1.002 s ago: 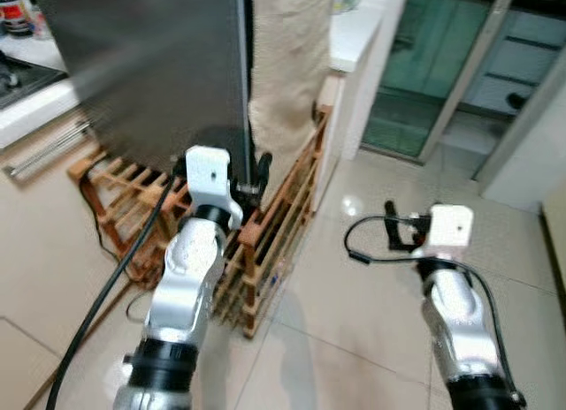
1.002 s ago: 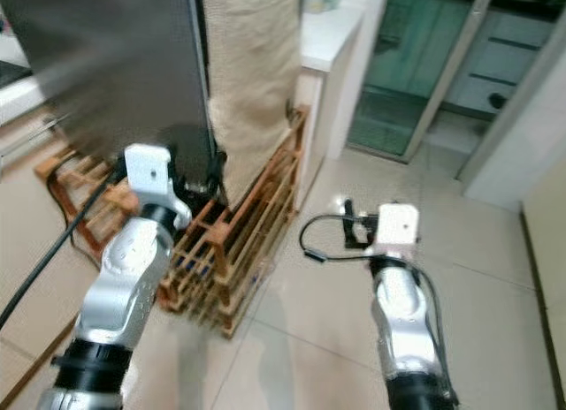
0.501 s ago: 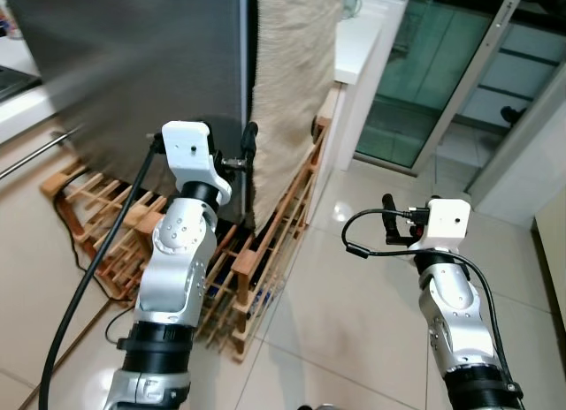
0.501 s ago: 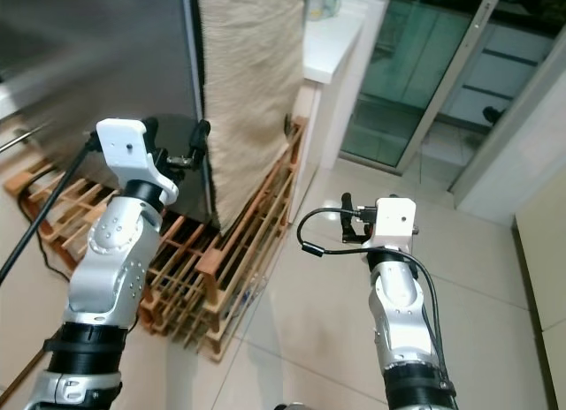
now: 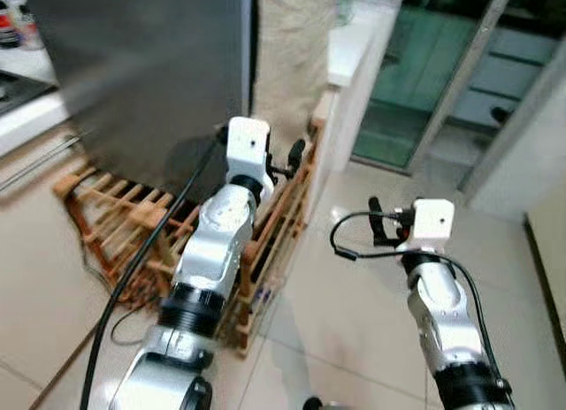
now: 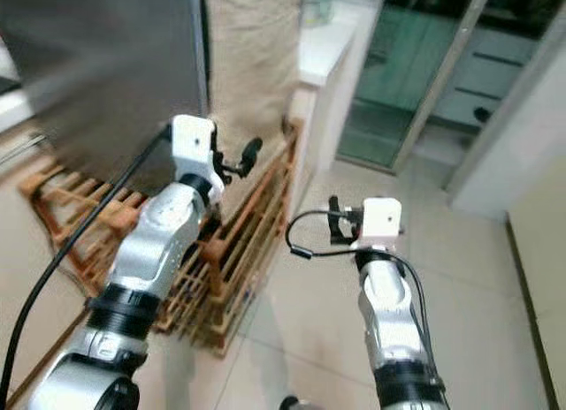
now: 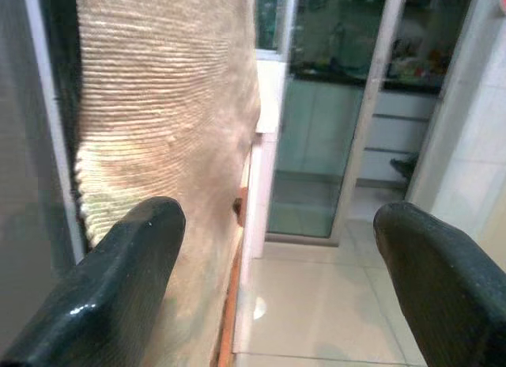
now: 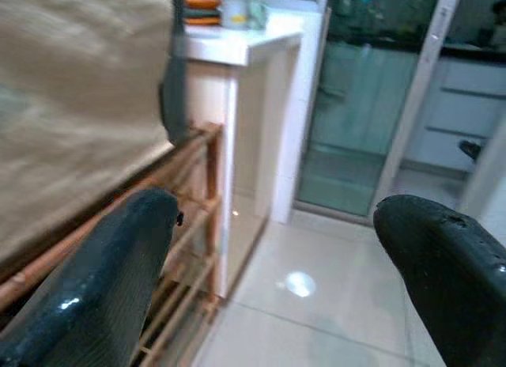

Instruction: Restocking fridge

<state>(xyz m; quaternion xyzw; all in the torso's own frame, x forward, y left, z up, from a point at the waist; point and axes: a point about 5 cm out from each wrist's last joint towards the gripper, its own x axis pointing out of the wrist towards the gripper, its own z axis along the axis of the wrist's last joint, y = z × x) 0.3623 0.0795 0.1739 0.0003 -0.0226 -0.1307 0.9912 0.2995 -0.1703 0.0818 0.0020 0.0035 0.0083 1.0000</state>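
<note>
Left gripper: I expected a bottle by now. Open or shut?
Open: left gripper fingers stand wide apart, nothing between them.

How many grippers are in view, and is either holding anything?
2. The left gripper is raised, open and empty, beside the beige cloth over the wooden rack. The right gripper is open and empty above the tiled floor.

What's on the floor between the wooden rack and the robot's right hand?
Nothing: in the left eye view, only bare shiny tile floor lies between the wooden rack and the right gripper.
</note>
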